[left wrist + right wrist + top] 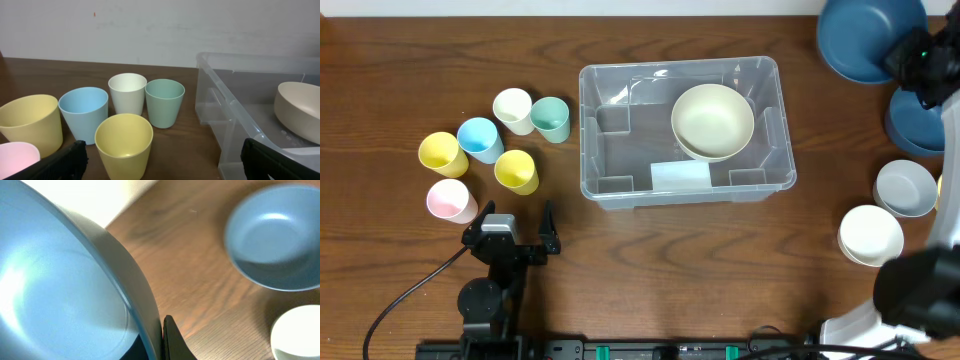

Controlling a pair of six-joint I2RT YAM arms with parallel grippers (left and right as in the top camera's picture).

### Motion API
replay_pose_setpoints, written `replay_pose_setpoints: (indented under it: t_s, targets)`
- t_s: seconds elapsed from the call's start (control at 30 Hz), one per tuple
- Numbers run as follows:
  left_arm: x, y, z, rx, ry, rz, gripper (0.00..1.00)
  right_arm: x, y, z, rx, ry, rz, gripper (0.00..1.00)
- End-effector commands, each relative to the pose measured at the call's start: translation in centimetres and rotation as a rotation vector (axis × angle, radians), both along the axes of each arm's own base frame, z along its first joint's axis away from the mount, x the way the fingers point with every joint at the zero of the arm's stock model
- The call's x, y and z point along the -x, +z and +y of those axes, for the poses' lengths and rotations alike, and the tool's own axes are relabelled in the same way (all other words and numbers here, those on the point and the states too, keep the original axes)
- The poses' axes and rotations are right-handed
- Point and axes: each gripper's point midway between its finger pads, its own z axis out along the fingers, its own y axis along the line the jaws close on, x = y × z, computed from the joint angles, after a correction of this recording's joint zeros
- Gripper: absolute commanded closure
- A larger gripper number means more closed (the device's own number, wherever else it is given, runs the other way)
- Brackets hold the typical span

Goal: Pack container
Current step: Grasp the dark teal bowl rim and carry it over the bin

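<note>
A robotics lab or test bench is indicated, not a home. Two robot arms are mounted at the near edge of a wooden table (650, 260): the left arm (495, 265) and the right arm (932, 62). A black cable (425, 278) is trailed across the tabletop from the left arm's gripper, and a black rail (670, 350) with green fittings is fixed along the edge. Behind the table a bare white wall (160, 30) is seen. Pastel plastic cups (478, 138), bowls (870, 235) and a clear container (588, 130) are laid out in sorted groups, and a blue bowl (865, 35) is held by the right arm.
</note>
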Motion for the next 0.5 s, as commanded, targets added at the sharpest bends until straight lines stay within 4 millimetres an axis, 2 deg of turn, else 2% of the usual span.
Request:
replay_pose_setpoints:
  t_s: [0.0, 0.1, 0.2, 0.33, 0.47]
  targets:
    - [0.1, -1.5, -0.1, -0.004, -0.009, 0.045, 0.02, 0.1, 1.7, 6.1, 0.011, 0.223, -0.027, 0.99]
    - [0.1, -1.5, -0.1, -0.004, -0.009, 0.045, 0.02, 0.4, 1.2, 10.1, 0.044, 0.317, 0.007, 0.99]
    - [0.1, -1.5, -0.1, -0.004, -0.009, 0.044, 0.02, 0.7, -0.6, 13.8, 0.092, 0.380, 0.075, 0.99]
    - [0.1, -1.5, -0.1, -0.004, -0.009, 0.045, 0.02, 0.7, -3.4, 17.1, 0.146, 0.441, 0.158, 0.99]
    - [0.1, -1.5, -0.1, -0.004, -0.009, 0.045, 0.02, 0.4, -6.3, 19.1, 0.160, 0.482, 0.224, 0.99]
